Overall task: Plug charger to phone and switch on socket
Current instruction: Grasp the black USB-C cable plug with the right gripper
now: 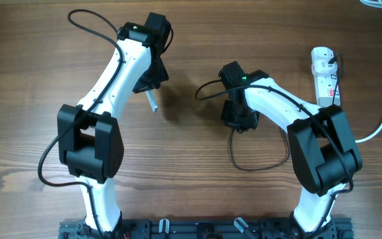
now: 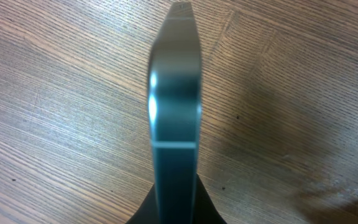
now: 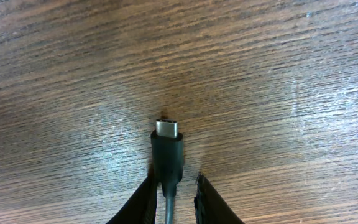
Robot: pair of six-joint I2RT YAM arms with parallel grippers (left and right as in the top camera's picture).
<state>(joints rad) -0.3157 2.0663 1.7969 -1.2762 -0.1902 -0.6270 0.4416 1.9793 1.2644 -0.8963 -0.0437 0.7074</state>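
Jutting from the right hand [image 3: 174, 191] — the charger [image 3: 166, 149]; left hand [image 1: 150, 83] grips phone [image 2: 176, 112]

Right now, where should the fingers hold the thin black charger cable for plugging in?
Grip the thin black charger cable on its moulded plug body, just behind the silver tip, coming from the cable side. That part looks rigid and leaves the tip free; the right gripper sits there.

Open table [image 1: 197, 40] mid-scene, socket [image 1: 323, 83] far right
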